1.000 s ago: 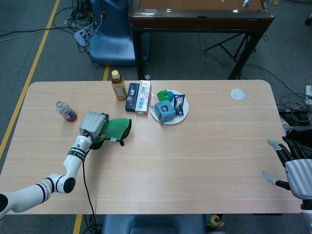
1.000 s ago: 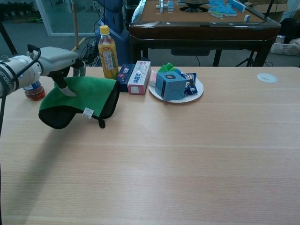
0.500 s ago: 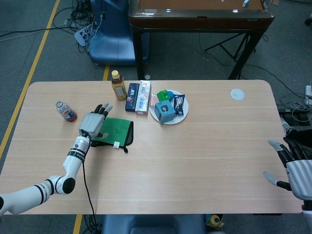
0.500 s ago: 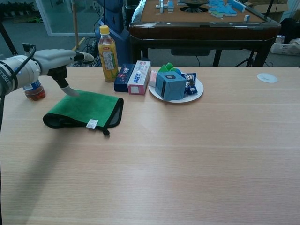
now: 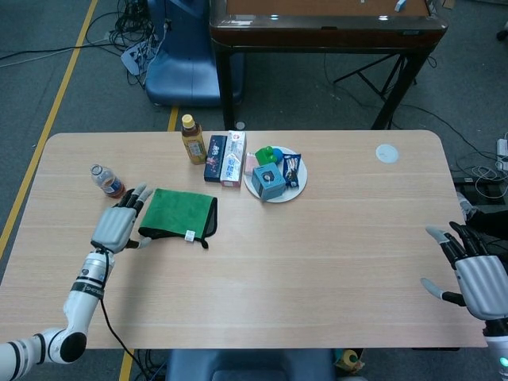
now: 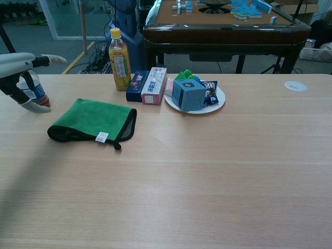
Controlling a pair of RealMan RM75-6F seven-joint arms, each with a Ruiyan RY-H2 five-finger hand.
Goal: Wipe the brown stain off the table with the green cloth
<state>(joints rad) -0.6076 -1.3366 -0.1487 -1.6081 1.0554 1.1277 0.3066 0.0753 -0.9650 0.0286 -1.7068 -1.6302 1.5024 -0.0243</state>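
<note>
Green cloth (image 5: 179,213) lies flat on the worktop (image 5: 317,254), left robot hand (image 5: 117,225) spread just beside it, holding nothing. Small bottle (image 5: 105,181) stands near that hand; boxes (image 5: 226,157) and plate (image 5: 274,193) behind. Right robot hand (image 5: 475,274) spread, far off.

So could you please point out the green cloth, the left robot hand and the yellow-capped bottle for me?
green cloth (image 5: 181,212), head view, centre of its top face.
left robot hand (image 5: 113,227), head view, back of the hand.
yellow-capped bottle (image 6: 119,61), chest view, label.
</note>
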